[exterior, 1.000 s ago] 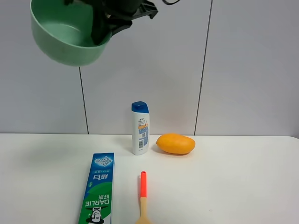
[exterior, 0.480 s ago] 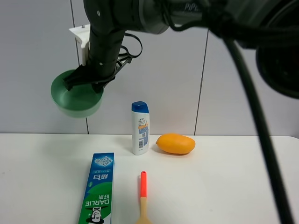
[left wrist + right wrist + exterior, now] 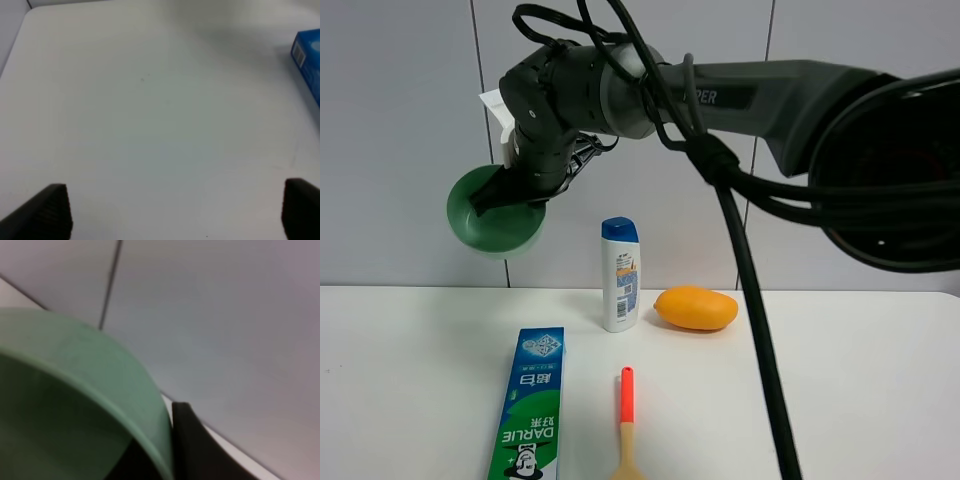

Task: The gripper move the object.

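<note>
Right gripper (image 3: pixel 508 197) jaws clamped on bowl (image 3: pixel 500 232), aloft, shampoo bottle (image 3: pixel 620 275) and toothpaste box (image 3: pixel 531 400) on table (image 3: pixel 870 380), left gripper (image 3: pixel 175 212) jaws apart

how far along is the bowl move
Pickup looks done: the right gripper grips the green bowl by its rim. In hand: the bowl hangs in the air on the left, clear of the table. Left: setting it down.

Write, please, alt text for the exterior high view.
The right gripper holds a pale green bowl by its rim above a table. On it are a white shampoo bottle and a mango, with a green toothpaste box and a red-tipped utensil nearer the camera.
</note>
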### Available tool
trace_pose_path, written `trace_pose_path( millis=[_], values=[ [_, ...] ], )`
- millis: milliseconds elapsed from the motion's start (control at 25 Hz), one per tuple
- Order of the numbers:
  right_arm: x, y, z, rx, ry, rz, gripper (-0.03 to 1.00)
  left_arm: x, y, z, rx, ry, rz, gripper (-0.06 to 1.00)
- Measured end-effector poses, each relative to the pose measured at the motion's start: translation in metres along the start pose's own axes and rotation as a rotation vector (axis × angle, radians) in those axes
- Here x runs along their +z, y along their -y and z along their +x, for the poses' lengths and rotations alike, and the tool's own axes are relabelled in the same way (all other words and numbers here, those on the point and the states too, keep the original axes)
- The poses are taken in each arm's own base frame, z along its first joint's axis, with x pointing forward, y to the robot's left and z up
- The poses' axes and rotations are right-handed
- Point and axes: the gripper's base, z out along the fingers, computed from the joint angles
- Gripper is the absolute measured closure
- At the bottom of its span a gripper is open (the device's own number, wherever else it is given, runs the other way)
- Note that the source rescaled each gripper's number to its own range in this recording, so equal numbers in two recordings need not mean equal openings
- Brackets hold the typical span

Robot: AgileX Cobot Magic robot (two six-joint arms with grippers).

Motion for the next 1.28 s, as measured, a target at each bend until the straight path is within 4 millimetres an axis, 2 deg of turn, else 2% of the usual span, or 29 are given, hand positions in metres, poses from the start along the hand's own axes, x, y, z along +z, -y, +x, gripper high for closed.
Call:
trace_pose_path(
  millis=[360, 600, 1040, 1280],
  values=[
    [0.034, 0.0, 0.03, -0.012, -0.066, 0.015, 0.97, 0.0, 0.0, 0.0, 0.0, 0.0, 0.0, -0.06],
    [0.051, -0.01, 0.042, -0.005, -0.05, -0.019, 0.97, 0.0, 0.0, 0.0, 0.0, 0.0, 0.0, -0.06],
    [0.066, -0.004, 0.053, -0.02, -0.028, -0.01, 0.97, 0.0, 0.0, 0.0, 0.0, 0.0, 0.0, -0.06],
    [0.067, -0.003, 0.051, -0.142, 0.004, -0.002, 0.97, 0.0, 0.0, 0.0, 0.0, 0.0, 0.0, -0.06]
  ],
)
